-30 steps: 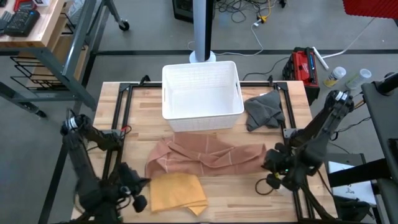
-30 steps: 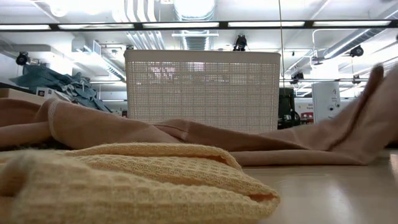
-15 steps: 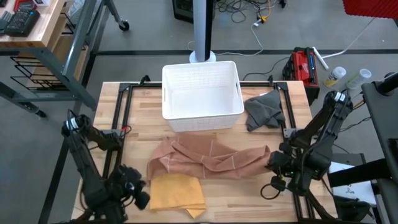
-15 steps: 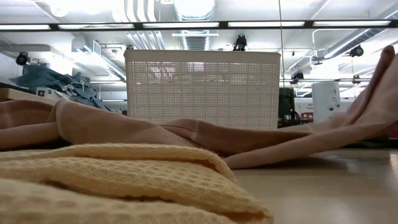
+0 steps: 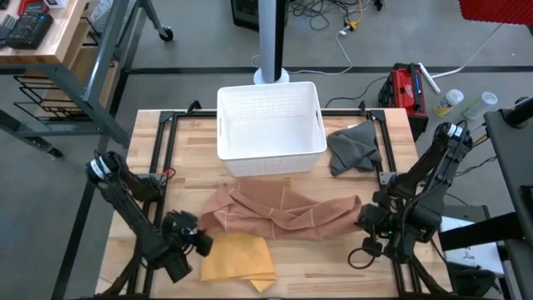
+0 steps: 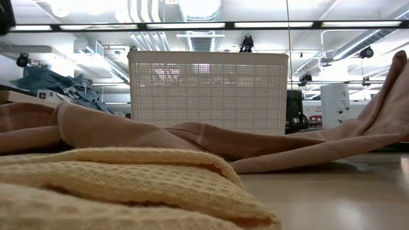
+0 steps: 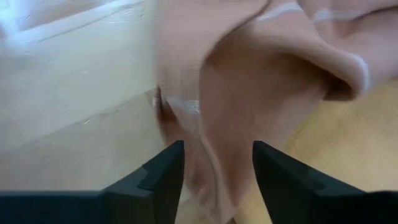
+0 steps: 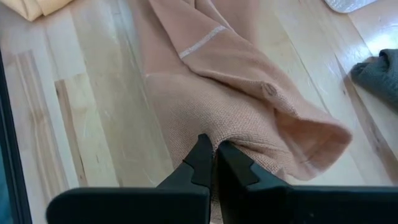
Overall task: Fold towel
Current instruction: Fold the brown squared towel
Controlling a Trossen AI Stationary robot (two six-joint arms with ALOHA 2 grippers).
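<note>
Wooden tabletop (image 5: pixel 150 150) underfoot, and nearest the front edge lies a folded yellow towel (image 5: pixel 237 257). Just left of it the left hand (image 5: pixel 200 242) hovers released, fingers parted at the pink towel's left corner. That pink towel (image 5: pixel 279 208) sprawls rumpled across the middle. On its right end, the right hand (image 5: pixel 364 218) is clenched on the cloth. Farther back sit a grey cloth (image 5: pixel 353 147) and a white basket (image 5: pixel 270 127).
</note>
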